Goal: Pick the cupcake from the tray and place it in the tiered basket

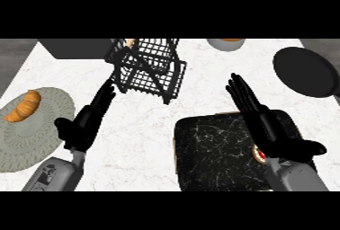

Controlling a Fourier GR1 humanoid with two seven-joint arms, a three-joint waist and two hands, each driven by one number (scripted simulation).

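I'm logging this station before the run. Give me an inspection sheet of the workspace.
Surface: white marbled counter.
Job's things: black tray at lower right; cupcake on it, mostly hidden behind the right wrist; black wire basket at top centre.
Clutter: croissant on a grey plate at left; black pan at upper right; bowl at the top edge.
Hands: left hand open, holding nothing; right hand open above the tray.
Cables: nothing seen.
Surroundings: grey floor beyond the counter at upper left.
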